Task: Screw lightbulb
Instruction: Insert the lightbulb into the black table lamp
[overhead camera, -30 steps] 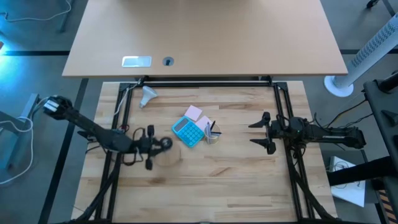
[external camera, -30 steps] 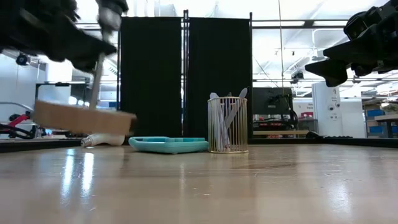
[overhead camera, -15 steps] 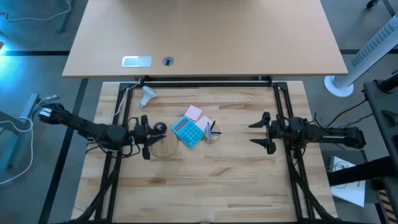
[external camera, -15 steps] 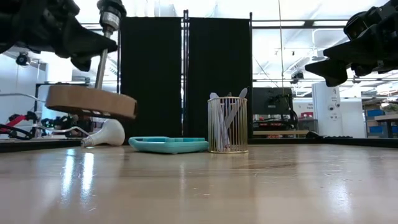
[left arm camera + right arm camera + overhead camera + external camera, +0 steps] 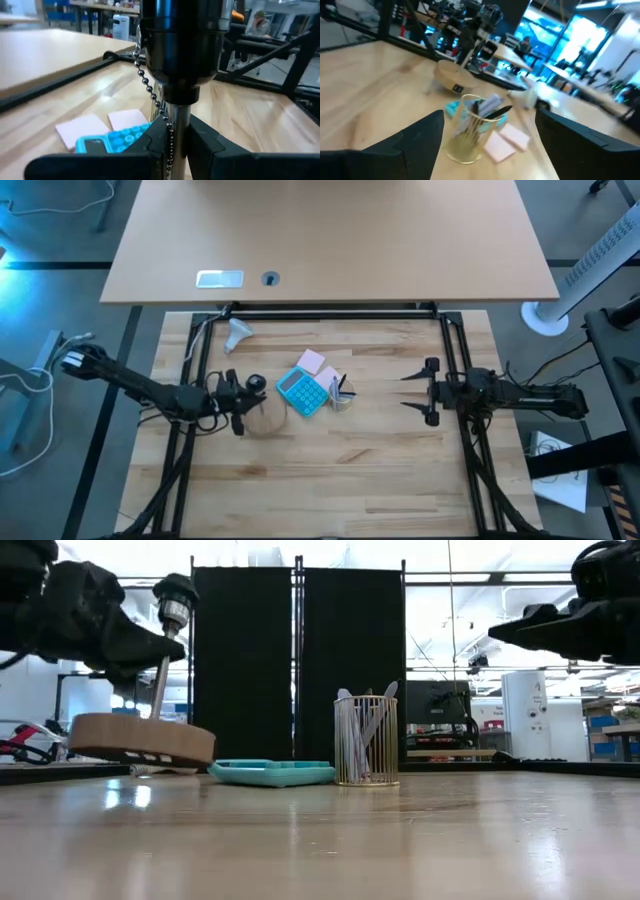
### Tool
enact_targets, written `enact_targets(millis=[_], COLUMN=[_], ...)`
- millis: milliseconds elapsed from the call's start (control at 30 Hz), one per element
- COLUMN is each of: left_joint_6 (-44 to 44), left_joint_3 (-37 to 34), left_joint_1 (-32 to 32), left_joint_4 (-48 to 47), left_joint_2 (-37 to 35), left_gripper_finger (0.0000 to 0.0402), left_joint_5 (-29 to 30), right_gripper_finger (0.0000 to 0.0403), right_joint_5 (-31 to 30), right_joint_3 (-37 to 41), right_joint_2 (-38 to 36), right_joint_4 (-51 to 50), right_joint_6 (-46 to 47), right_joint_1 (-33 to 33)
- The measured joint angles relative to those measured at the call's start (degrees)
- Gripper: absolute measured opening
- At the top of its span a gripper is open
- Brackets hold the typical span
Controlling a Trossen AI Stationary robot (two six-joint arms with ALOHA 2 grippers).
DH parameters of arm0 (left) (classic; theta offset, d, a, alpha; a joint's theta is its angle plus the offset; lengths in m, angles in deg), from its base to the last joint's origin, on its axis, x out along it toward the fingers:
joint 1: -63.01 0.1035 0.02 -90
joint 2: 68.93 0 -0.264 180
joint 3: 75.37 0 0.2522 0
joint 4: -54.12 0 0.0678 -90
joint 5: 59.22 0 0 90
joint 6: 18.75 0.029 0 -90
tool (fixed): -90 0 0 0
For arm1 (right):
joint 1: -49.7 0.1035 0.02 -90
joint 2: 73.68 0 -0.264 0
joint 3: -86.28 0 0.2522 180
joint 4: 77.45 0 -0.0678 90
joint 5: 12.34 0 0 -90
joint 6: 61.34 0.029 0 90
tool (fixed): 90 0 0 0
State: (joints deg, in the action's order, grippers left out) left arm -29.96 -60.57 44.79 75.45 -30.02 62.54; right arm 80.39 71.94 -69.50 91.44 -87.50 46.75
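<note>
The left gripper point(image 5: 238, 403), clamped on the stem of the lamp base point(image 5: 140, 738), has lowered the wooden disc almost to the table, so the socket is nearly ready. The one lightbulb point(image 5: 238, 333) lies untouched, well beyond those fingers. The right gripper point(image 5: 428, 391) waits, fingers wide. One calculator point(image 5: 302, 391), one cup point(image 5: 365, 740), two arms.
</note>
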Motion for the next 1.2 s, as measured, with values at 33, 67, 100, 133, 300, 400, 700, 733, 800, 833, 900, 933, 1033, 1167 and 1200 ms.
enact_targets(millis=[33,67,100,133,300,400,700,733,800,833,900,933,1033,1167,1200], left_joint_6=[1.34,2.74,3.49,4.08,4.7,3.36,-1.19,-1.35,-1.63,-1.69,-1.72,-1.69,-1.84,-2.22,-2.61], left_joint_3=[0.02,0.02,0.09,0.22,0.22,0.22,1.95,2.24,2.67,2.93,3.31,3.48,3.94,3.91,3.8], left_joint_1=[-0.04,-0.04,-0.06,-0.11,-0.04,-0.04,-0.9,-0.87,-0.88,-0.88,-0.87,-0.87,-0.87,-0.87,-0.87], left_joint_4=[1.78,3.87,6.09,7.93,8.0,7.85,10.29,10.57,11.0,11.06,11.03,10.97,10.48,7.81,6.72], left_joint_2=[0.91,1.61,2.19,2.8,6.01,8.77,17.29,18.1,19.66,20.31,21.16,21.4,21.6,21.41,21.16], left_gripper_finger=[0.0037,0.0037,0.0037,0.0037,0.0039,0.0039,0.004,0.004,0.004,0.004,0.0041,0.0041,0.0043,0.0063,0.007], left_joint_5=[-0.39,-0.8,-0.96,-0.98,3.77,6.11,3.04,3.21,3.65,3.7,3.37,2.96,2.14,1.34,1.39], right_gripper_finger=[0.0309,0.0309,0.0309,0.0309,0.0309,0.0309,0.0309,0.0309,0.0309,0.0309,0.0309,0.0309,0.0309,0.0309,0.0309], right_joint_5=[0.0,-0.01,0.01,0.06,0.13,0.13,0.18,0.22,0.32,0.37,0.46,0.48,0.46,0.35,0.37], right_joint_3=[0.0,0.0,0.0,0.0,0.0,0.0,0.0,0.0,0.0,0.0,0.0,0.0,0.02,0.02,0.02], right_joint_2=[-0.02,0.01,0.01,0.01,0.01,0.01,0.05,0.05,0.05,0.05,0.05,0.05,0.06,0.05,0.05], right_joint_4=[-0.12,-0.17,-0.21,-0.19,-0.43,0.11,0.38,0.74,2.15,3.07,5.38,6.86,10.85,17.38,18.92], right_joint_6=[-1.86,-3.54,-5.31,-6.94,-8.2,-7.12,-2.57,-1.8,-0.06,1.06,4.6,7.25,16.13,27.7,30.56], right_joint_1=[0.02,0.01,-0.04,-0.05,-0.05,-0.05,-0.05,-0.05,-0.05,-0.05,-0.05,-0.05,-0.05,-0.05,-0.05])
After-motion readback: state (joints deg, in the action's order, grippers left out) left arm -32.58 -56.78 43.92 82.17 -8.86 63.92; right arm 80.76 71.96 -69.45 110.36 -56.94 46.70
